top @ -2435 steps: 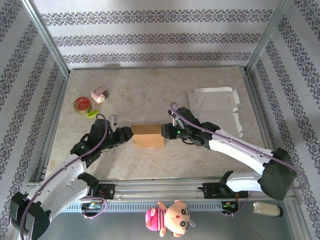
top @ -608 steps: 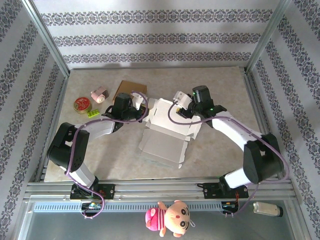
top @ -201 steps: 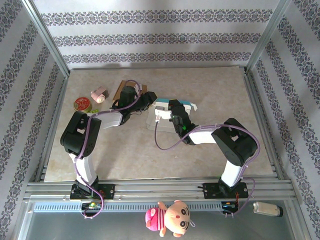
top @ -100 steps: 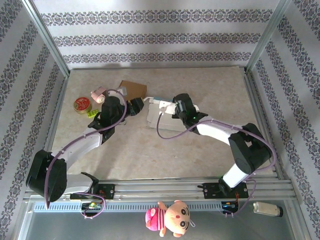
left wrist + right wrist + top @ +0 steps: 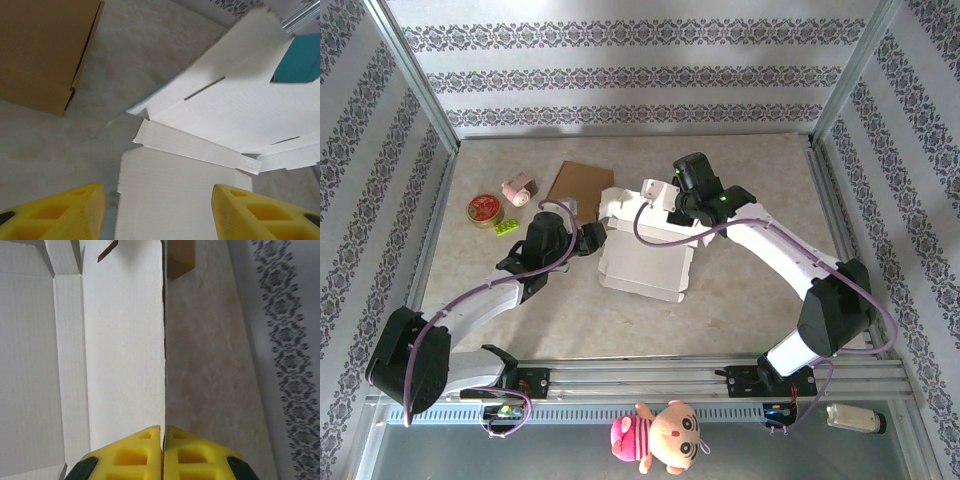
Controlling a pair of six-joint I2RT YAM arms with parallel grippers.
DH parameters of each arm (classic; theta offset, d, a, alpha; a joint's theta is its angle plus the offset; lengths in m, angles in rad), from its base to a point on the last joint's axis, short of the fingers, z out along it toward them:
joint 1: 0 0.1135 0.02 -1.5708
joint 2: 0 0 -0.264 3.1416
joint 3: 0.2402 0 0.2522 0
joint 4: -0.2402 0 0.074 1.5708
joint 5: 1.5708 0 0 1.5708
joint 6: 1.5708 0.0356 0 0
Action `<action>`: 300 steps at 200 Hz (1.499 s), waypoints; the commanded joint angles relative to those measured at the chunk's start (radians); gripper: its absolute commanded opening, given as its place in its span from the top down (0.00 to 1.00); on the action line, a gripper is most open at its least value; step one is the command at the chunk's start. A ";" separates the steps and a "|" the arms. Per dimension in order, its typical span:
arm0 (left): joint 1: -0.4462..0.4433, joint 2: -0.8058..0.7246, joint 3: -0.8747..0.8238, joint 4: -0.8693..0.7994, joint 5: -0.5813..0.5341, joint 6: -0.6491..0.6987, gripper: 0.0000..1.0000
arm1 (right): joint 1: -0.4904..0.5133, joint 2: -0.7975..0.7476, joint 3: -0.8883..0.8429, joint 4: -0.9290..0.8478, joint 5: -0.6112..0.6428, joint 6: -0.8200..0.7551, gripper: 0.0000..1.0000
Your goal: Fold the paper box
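The white paper box point(image 5: 645, 255) lies partly unfolded mid-table, with its flaps standing up at the far side. My right gripper point(image 5: 665, 203) is shut on the thin edge of an upright white panel point(image 5: 122, 340); its yellow fingers point(image 5: 145, 450) pinch that edge. My left gripper point(image 5: 594, 238) sits at the box's left edge, open. In the left wrist view the left gripper point(image 5: 156, 194) has its yellow fingers point(image 5: 60, 210) wide apart over a flat white panel point(image 5: 175, 190), not closed on it.
A folded brown box point(image 5: 580, 183) lies just behind the white one, also seen as the brown box point(image 5: 45, 50). A pink toy point(image 5: 519, 188), a red tin point(image 5: 483, 210) and a green brick point(image 5: 506, 226) sit at the left. Metal frame rails bound the table.
The right gripper has shifted back and up with the white panel, and the box now spreads further toward the front. The left gripper has moved toward the box's left edge with its jaws wider.
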 commanded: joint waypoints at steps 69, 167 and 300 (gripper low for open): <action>-0.004 0.323 0.168 -0.056 0.107 0.103 0.50 | -0.044 0.176 0.000 0.082 0.057 0.019 0.95; 0.000 0.598 0.306 0.012 0.240 0.084 0.64 | -0.047 0.199 0.010 0.090 0.045 0.009 0.94; -0.023 0.704 0.273 0.340 0.416 -0.077 0.72 | -0.028 0.179 -0.016 0.118 0.057 0.031 0.94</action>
